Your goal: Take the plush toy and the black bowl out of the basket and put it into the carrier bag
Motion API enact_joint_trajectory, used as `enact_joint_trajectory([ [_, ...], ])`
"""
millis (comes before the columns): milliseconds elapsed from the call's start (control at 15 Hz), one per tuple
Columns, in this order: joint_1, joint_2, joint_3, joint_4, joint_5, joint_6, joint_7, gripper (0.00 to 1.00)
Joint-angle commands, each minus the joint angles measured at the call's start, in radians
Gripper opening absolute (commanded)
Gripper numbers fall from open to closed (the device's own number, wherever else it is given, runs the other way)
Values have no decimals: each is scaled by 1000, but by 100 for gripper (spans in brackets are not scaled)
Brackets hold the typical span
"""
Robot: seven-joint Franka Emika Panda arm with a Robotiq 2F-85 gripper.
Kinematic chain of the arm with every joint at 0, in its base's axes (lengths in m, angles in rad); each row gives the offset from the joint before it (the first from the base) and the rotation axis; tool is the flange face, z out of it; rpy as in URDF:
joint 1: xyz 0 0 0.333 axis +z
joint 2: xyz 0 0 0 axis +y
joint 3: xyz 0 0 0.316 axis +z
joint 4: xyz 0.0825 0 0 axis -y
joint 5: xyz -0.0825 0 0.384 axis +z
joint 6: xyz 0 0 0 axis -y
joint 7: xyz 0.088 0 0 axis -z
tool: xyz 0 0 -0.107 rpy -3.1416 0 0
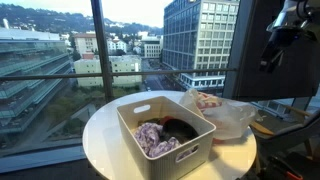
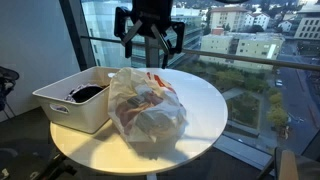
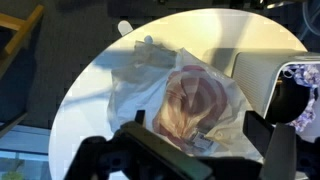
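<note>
The gripper hangs high over the round table, its fingers spread wide and holding nothing. Below it lies the crumpled bag. In an exterior view the white basket sits at the bag's 8 o'clock. It holds the plush toy and, at the toy's 2 o'clock, the black bowl.

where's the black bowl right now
In an exterior view the black bowl sits inside the white basket, beside the plush toy, at the end nearer the carrier bag on the round table.
</note>
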Motion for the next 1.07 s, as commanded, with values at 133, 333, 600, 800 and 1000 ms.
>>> enact_joint_trajectory([
  [133,-31,6,26,13,17,-1,-14,100],
  [333,-11,44,15,33,39,-10,-32,100],
  [600,54,166,96,72,55,25,-42,100],
  [800,101,239,195,154,42,-5,-39,100],
  [1000,141,313,285,256,30,-34,-50,100],
])
